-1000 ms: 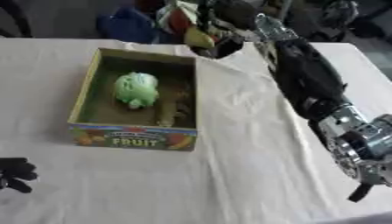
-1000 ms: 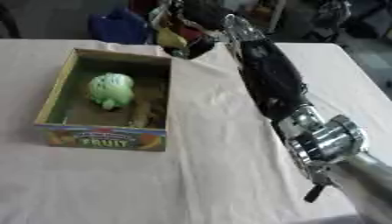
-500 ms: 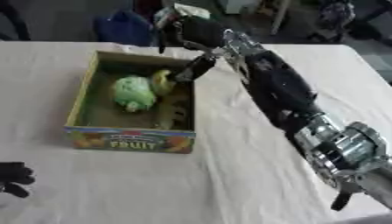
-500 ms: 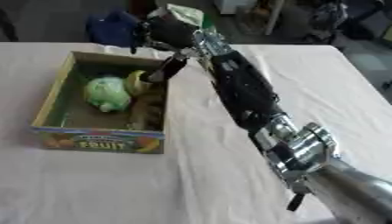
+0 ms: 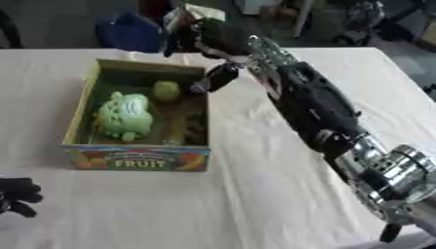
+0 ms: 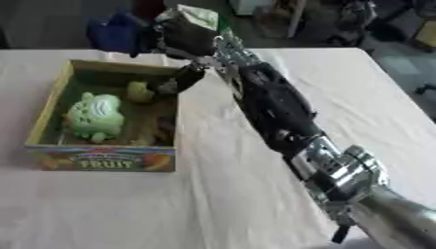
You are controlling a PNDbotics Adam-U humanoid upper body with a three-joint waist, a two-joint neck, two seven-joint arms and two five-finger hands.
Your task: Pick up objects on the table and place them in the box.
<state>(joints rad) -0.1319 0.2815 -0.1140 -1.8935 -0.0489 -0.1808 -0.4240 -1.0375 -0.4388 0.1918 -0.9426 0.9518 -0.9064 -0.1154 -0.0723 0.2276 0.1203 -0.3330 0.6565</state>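
- Reaching over the box (image 5: 81, 114), the right robot hand (image 5: 213, 39) holds nothing, fingers relaxed, above a small yellow-green fruit (image 5: 166, 90).
- Left robot hand (image 5: 17, 194) rests curled at the lower left corner.

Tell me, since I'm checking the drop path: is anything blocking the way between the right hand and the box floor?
Nothing visible does. The right hand hangs over the far right corner of the box, which is open on top. A small yellow-green thing already lies below it, beside the green toy.

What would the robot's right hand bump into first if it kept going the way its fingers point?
Probably the small yellow-green thing inside the fruit box. The right hand points down-left over the box's right wall; depth is unclear.
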